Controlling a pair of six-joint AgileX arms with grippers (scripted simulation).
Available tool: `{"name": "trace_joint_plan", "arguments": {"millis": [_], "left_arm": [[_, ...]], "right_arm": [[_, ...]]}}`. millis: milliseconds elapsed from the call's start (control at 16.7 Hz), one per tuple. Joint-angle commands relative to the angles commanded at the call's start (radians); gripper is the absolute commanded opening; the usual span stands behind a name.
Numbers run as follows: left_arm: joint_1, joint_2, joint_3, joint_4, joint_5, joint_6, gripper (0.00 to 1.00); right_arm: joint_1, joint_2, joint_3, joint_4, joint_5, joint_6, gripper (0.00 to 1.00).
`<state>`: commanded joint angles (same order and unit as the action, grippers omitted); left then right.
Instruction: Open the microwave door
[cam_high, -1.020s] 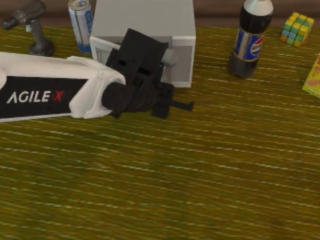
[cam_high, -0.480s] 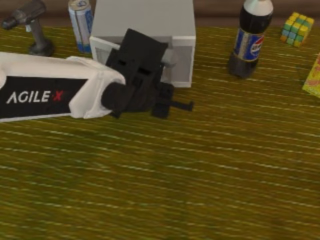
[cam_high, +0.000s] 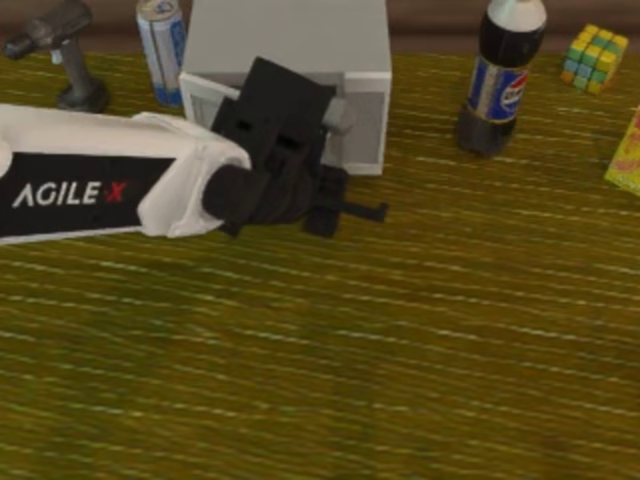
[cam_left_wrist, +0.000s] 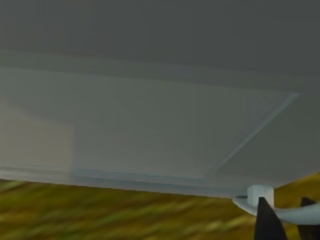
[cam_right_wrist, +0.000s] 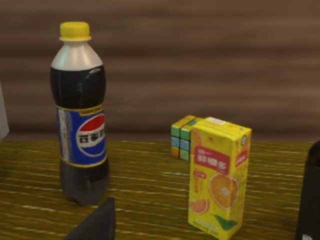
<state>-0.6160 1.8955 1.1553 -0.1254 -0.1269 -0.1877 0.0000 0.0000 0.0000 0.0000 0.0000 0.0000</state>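
The light grey-white microwave (cam_high: 290, 40) stands at the back of the table, left of centre. Its door (cam_high: 355, 125) faces the front and looks closed. My left arm reaches in from the left, and its gripper (cam_high: 335, 195) is against the door front. In the left wrist view the pale door panel (cam_left_wrist: 140, 130) fills the frame. The left gripper (cam_left_wrist: 287, 222) has its dark fingertips (cam_left_wrist: 267, 222) close together on the curved pale handle (cam_left_wrist: 250, 204). My right gripper (cam_right_wrist: 212, 175) is open beside the table's right side, out of the top view.
A cola bottle (cam_high: 502, 75) stands right of the microwave, with a colour cube (cam_high: 593, 58) and a yellow juice carton (cam_high: 626, 150) farther right. A can (cam_high: 163, 45) and a drill (cam_high: 62, 50) stand left of the microwave.
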Motion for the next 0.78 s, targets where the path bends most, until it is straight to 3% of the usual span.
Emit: {"name": "trace_joint_plan", "arguments": {"millis": [780], "left_arm": [[0.012, -0.023, -0.032, 0.013, 0.033, 0.039, 0.0]], "right_arm": [[0.0, 0.0, 0.0, 0.0, 0.0, 0.0, 1.0]]}}
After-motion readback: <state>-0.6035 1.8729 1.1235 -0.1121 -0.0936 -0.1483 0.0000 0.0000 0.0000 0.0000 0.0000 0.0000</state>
